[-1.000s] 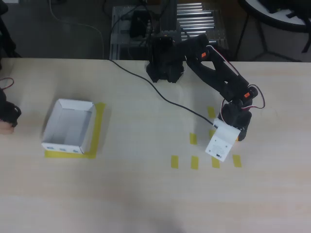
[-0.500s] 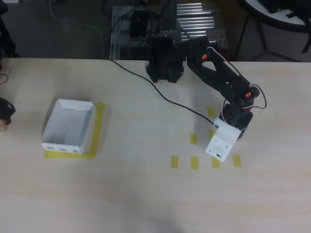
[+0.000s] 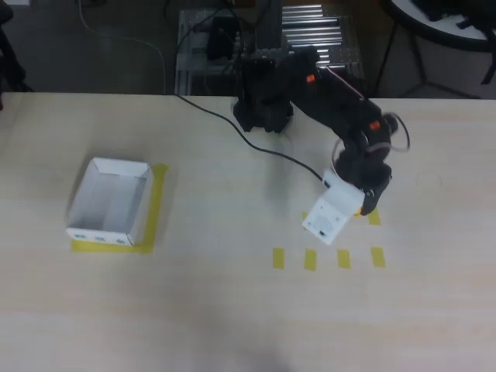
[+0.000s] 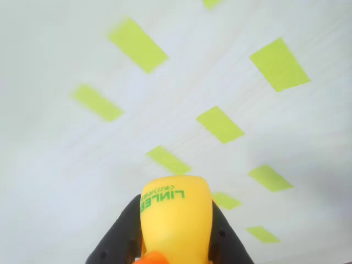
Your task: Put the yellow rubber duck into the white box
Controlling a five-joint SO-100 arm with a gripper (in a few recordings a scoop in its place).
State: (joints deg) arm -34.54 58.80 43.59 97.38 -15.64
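A: Where is the yellow rubber duck (image 4: 175, 220)?

B: In the wrist view it sits at the lower centre of the frame, its flat underside facing the camera with green lettering on it; a bit of orange shows at the very bottom edge; the gripper (image 4: 175, 234) is clamped on it, one black finger (image 4: 118, 236) pressed against its left side and another against its right.

A: And is it on the table?

B: It is lifted off the pale wooden table (image 4: 66, 165); the tabletop behind it looks blurred, with several small yellow tape rectangles (image 4: 220, 124) scattered across the upper and right parts of the frame.

A: What does the overhead view give?

B: The black arm (image 3: 333, 101) reaches from its base at the upper centre down to the right of centre; a small white block (image 3: 332, 215) on its wrist covers the gripper, so the duck cannot be made out there; a row of tape rectangles (image 3: 311, 259) lies just below the block.

A: And the white box (image 3: 110, 234)?

B: At the left of the overhead frame, well apart from the arm; it rests on a yellow tape outline (image 3: 157, 203), with small blue marks along its lower outer wall.
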